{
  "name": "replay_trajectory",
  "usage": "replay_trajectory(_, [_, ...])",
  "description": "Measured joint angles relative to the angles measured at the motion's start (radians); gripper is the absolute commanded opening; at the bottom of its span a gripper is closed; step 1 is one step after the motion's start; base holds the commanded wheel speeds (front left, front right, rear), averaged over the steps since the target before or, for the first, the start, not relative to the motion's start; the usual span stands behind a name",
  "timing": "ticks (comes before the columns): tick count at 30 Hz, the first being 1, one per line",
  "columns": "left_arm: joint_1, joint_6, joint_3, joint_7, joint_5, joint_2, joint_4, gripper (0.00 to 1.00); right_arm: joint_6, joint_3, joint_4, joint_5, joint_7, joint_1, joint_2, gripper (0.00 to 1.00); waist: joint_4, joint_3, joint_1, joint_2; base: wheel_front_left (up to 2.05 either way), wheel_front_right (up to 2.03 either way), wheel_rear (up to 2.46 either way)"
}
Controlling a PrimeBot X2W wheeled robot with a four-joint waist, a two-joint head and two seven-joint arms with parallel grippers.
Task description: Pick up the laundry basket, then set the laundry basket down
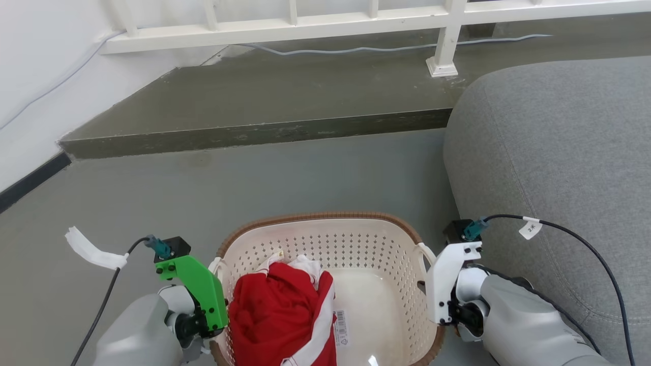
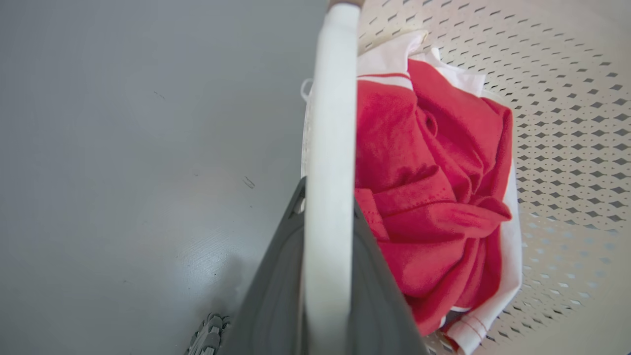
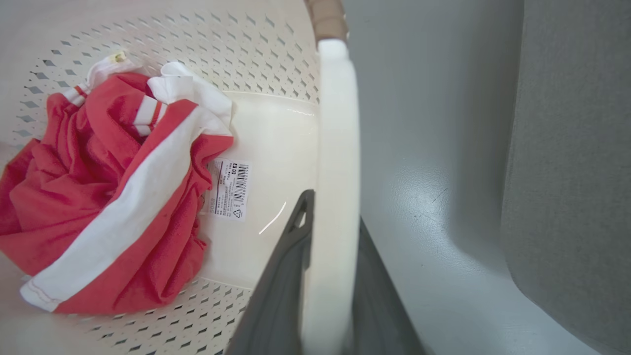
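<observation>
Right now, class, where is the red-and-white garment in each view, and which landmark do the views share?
Head view: garment bottom centre, in the left half of the laundry basket.
Left wrist view: garment right of centre, beside the white handle.
Right wrist view: garment left side, beside the barcode sticker.
Shared landmark: the basket's perforated wall.

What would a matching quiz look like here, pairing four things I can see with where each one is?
Things:
1 red cloth
2 sticker
3 sofa
4 left hand

Places:
A on the bare floor of the basket
B right of the basket
C closed around a basket handle
D bunched in the basket's left half

Pairs: 1-D, 2-A, 3-B, 4-C
</observation>
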Motion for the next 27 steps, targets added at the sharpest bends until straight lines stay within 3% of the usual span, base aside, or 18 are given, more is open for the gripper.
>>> replay_trajectory(27, [0.008,0.0,-0.002,-0.023,-0.002,-0.009,0.018,0.0,-0.001,0.03,0.004,0.009,0.003,0.001,-0.001,0.0,0.012,-0.005,0.0,0.0,0.0,0.0,0.0])
